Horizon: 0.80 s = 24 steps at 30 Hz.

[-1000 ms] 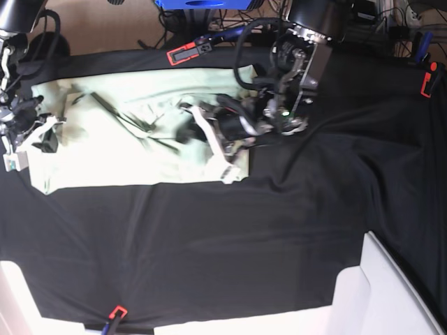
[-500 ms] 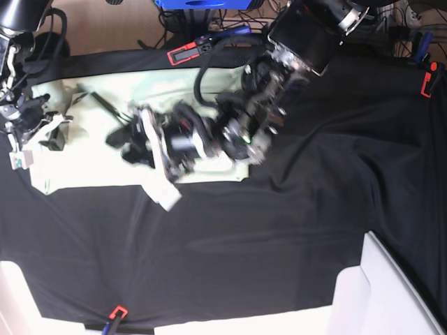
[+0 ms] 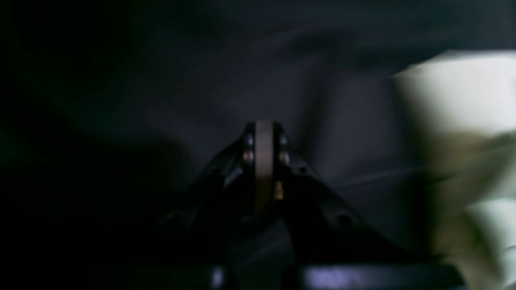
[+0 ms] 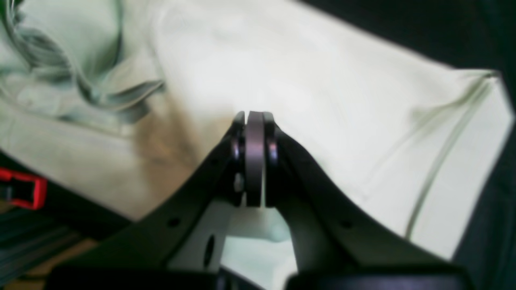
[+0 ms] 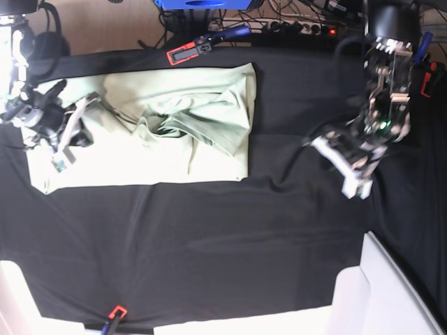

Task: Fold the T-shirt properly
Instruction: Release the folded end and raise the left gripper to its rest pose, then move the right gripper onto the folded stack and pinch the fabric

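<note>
The pale mint T-shirt (image 5: 140,150) lies spread on the black cloth (image 5: 230,237) at the upper left, with a rumpled fold (image 5: 202,118) across its middle and right part. My right gripper (image 5: 60,160) is over the shirt's left edge. In the right wrist view it (image 4: 254,121) is shut above the T-shirt (image 4: 322,80), with no fabric visibly pinched. My left gripper (image 5: 356,185) hangs off the shirt to the right. The left wrist view shows it (image 3: 264,129) shut and empty over black cloth (image 3: 161,80), the T-shirt (image 3: 463,96) blurred at the right.
Red clamps (image 5: 185,53) (image 5: 426,82) (image 5: 117,312) hold the black cloth at its edges; one red clamp (image 4: 22,188) shows in the right wrist view. A white bin (image 5: 391,293) stands at the bottom right. Cables and a blue object (image 5: 202,3) lie beyond the far edge.
My left arm swung from the shirt's middle far to the right, off the fabric, and its gripper closed. The carried fold now lies rumpled on the shirt. My right gripper shifted slightly rightward.
</note>
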Tool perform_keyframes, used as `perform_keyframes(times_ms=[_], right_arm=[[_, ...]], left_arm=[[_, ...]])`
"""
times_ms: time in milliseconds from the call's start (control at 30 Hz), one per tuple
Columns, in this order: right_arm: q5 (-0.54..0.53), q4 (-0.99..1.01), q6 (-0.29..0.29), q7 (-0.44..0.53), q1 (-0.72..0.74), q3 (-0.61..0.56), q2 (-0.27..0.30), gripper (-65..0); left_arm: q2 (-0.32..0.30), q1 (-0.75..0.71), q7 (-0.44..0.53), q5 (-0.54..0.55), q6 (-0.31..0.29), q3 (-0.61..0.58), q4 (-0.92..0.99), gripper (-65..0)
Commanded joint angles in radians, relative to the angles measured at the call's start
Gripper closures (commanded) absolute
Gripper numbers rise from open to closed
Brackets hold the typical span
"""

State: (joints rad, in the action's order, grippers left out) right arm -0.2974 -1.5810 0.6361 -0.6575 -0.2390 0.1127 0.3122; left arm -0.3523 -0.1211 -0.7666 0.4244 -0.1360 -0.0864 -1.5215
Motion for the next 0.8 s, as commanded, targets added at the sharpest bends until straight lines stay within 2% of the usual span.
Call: perform_keyframes(times_ms=[0,100,200,300,367,567,767], right_arm=[[-0.013,-0.028,0.0,0.015,0.01,0.006,0.017,0.0],[-0.013,-0.054,0.0,0.0,0.0,0.0,0.003,-1.9],[-0.013,-0.075,0.0,-0.071,0.007,-0.043,-0.02,-12.5],[-0.013,-0.077,0.0,-0.083,0.011,-0.112,-0.023,-24.2],[-0.013,-0.071,0.0,-0.086,0.033,-0.172,-0.021,-27.9],[-0.013,-0.035,-0.002,-0.091,0.074,-0.255,-0.023,-28.6],[-0.015,-0.035,-0.037,-0.091,0.076,-0.255,-0.025,-28.6]], left_arm=[[-0.009,-0.03,0.016,-0.045,-0.006,0.038,-0.041,0.0],[0.016,-0.119,0.016,-0.226,-0.006,0.159,-0.087,0.0],[0.068,-0.159,0.016,-0.358,-0.006,0.291,-0.1,0.0],[0.115,-0.168,0.016,-0.456,-0.007,0.412,-0.1,0.0],[0.132,-0.17,0.016,-0.514,-0.009,0.465,-0.096,0.0],[0.132,-0.188,0.016,-0.612,-0.009,0.491,-0.101,0.0],[0.134,-0.191,0.016,-0.612,-0.009,0.495,-0.092,0.0]])
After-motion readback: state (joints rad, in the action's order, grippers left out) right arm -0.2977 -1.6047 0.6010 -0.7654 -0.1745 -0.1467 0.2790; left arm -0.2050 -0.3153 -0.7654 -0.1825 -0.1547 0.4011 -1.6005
